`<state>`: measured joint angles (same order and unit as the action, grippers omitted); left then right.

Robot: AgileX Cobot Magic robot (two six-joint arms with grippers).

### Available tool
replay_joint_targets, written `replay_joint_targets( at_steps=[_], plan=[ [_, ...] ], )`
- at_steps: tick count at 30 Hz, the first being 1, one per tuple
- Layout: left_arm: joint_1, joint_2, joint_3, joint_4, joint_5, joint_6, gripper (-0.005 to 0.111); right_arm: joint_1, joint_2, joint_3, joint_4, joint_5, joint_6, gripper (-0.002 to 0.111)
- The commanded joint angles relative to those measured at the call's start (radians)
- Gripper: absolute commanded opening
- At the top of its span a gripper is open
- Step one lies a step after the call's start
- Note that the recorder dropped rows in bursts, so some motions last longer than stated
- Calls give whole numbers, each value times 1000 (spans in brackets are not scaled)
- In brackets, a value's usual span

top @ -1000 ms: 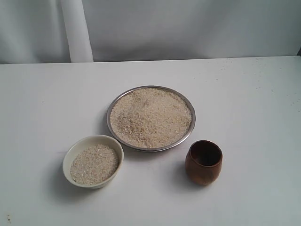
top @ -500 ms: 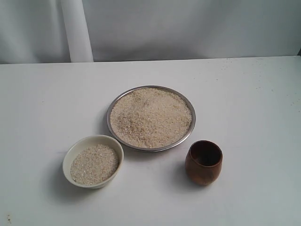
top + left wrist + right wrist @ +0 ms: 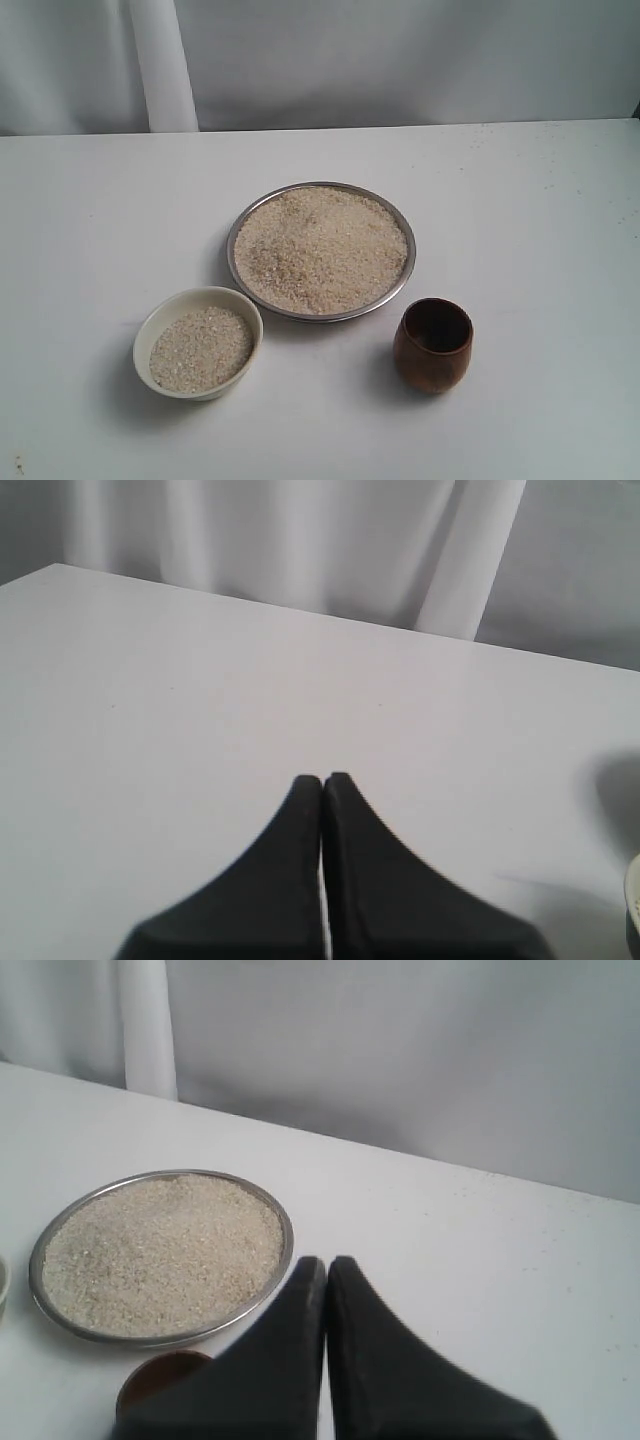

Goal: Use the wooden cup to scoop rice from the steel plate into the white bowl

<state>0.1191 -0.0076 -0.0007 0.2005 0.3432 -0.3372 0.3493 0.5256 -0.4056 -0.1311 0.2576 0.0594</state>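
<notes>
The steel plate (image 3: 234, 262) lies mid-table, heaped with rice (image 3: 320, 250). Left of it and nearer the front stands the white bowl (image 3: 146, 330), partly filled with rice (image 3: 201, 348). The wooden cup (image 3: 432, 346) stands upright to the plate's front right, its inside dark. Neither arm shows in the exterior view. My right gripper (image 3: 326, 1260) is shut on nothing, hanging above the table beside the steel plate (image 3: 284, 1230) and the wooden cup's rim (image 3: 158, 1374). My left gripper (image 3: 322, 778) is shut and empty over bare table, with the white bowl's edge (image 3: 632, 888) at the frame border.
A white table (image 3: 520, 200) carries everything. A pale curtain (image 3: 400, 60) with a thick fold (image 3: 165, 65) hangs behind the table's far edge.
</notes>
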Motion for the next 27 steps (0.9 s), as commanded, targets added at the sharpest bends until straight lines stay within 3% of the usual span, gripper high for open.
replay_joint_targets(
  at_steps=[1,14,17,19,23,27],
  plan=[
    [-1,8,1,-4,-6,-2,0,2,72,-27,-13,-29,1,0],
    [-1,8,1,-4,-6,-2,0,2,95,-1,7,-222,-7,0],
    [-1,8,1,-4,-6,-2,0,2,131,52,7,-413,-7,0],
    [-1,8,1,-4,-6,-2,0,2,227,146,-17,-666,6,0],
    [-1,8,1,-4,-6,-2,0,2,449,253,-80,-951,67,0],
    [-1,8,1,-4,-6,-2,0,2,633,323,-80,-1175,-15,0]
  ],
)
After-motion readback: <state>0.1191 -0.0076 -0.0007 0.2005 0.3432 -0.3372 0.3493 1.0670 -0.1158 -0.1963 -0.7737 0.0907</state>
